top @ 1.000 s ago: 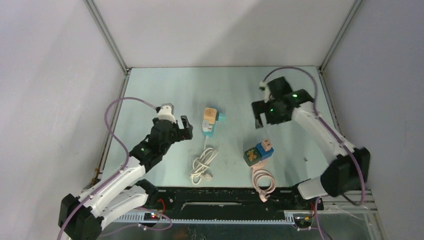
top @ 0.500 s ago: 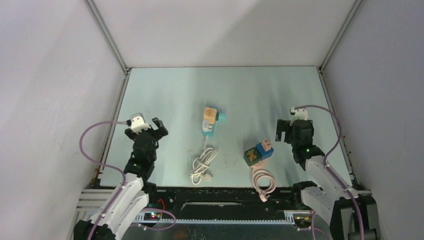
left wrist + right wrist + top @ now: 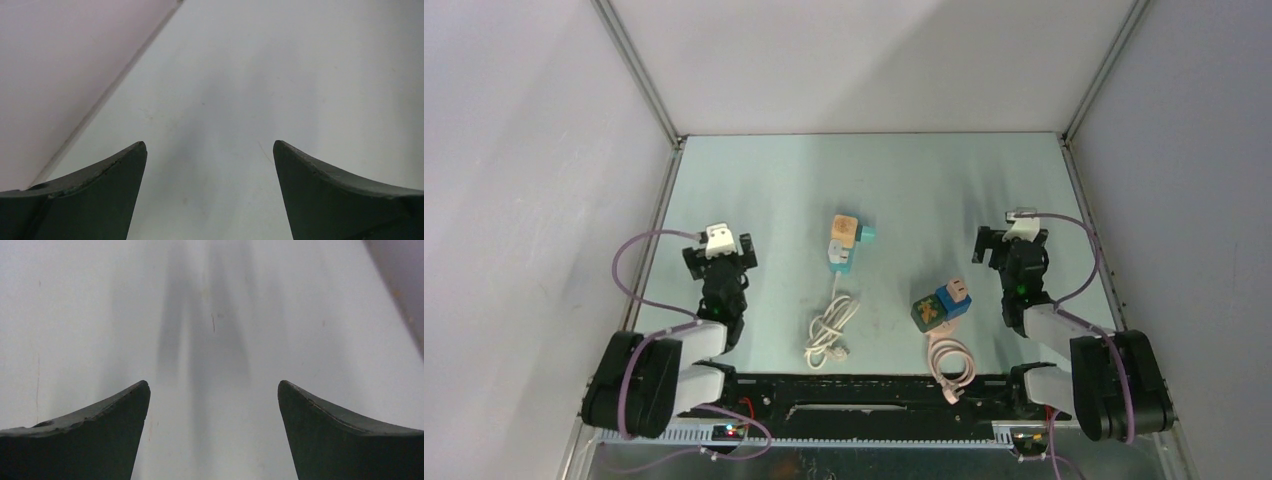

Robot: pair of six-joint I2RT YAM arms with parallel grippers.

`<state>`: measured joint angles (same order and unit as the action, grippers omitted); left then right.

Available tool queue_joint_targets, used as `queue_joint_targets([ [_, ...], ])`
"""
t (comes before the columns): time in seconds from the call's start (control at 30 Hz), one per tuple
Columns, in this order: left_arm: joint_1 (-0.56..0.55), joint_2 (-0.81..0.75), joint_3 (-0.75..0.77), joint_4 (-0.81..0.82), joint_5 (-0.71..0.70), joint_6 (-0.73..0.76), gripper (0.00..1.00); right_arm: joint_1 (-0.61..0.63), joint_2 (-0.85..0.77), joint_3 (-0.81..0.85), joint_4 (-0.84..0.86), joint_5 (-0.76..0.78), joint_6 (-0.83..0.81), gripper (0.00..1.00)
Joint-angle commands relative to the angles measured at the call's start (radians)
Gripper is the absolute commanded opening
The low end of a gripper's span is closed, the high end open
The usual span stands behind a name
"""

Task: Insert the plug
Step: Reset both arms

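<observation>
Presently, both arms are being held folded low, close to their bases. The left gripper (image 3: 718, 250) is being held well apart from the teal-and-tan adapter (image 3: 844, 242), to its left. Its fingers (image 3: 100, 190) are being shown spread wide over the bare table (image 3: 240, 75), with nothing between them. The right gripper (image 3: 1012, 245) is being held well to the right of that adapter, likewise released and empty.

The plug (image 3: 836, 274) seems to be sitting at the adapter's near end, where the white cable (image 3: 829, 330) is meeting it, though the join is too small to be judged. That cable is being left coiled just nearer the arm bases than the adapter. A green-and-blue block (image 3: 939, 308) is lying to the adapter's right and nearer the bases, with a pink cable (image 3: 951, 362) coiled just nearer the bases than it.
</observation>
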<state>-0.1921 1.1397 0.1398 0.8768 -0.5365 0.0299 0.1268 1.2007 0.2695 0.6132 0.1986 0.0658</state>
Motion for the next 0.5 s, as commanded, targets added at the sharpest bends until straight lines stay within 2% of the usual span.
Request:
queue_joint_targets([
  [0.0,0.066,0.072,-0.051,0.373,0.023,0.043,1.00,-0.029,0.038,-0.048,0.335,0.016,-0.055,1.00],
  [0.07,0.106,0.111,-0.059,0.374,0.082,0.008,0.99,-0.102,0.144,-0.119,0.545,-0.032,0.000,0.99],
  [0.1,0.108,0.165,-0.041,0.435,0.029,0.013,1.00,-0.098,0.175,-0.129,0.613,-0.033,-0.009,0.99],
  [0.17,0.116,0.119,0.015,0.249,0.004,-0.033,1.00,-0.093,0.123,-0.066,0.418,-0.028,-0.005,1.00],
  [0.2,0.128,0.112,0.024,0.229,0.010,-0.052,1.00,-0.093,0.143,-0.047,0.392,-0.026,-0.005,1.00],
  [0.27,0.131,0.141,0.019,0.291,0.009,-0.040,1.00,-0.103,0.156,-0.037,0.406,-0.046,-0.007,1.00],
  [0.33,0.130,0.120,0.028,0.237,0.013,-0.052,1.00,-0.105,0.156,-0.028,0.371,-0.051,-0.003,1.00],
  [0.47,0.130,0.129,0.020,0.262,0.011,-0.050,1.00,-0.111,0.156,-0.028,0.382,-0.060,-0.001,1.00],
])
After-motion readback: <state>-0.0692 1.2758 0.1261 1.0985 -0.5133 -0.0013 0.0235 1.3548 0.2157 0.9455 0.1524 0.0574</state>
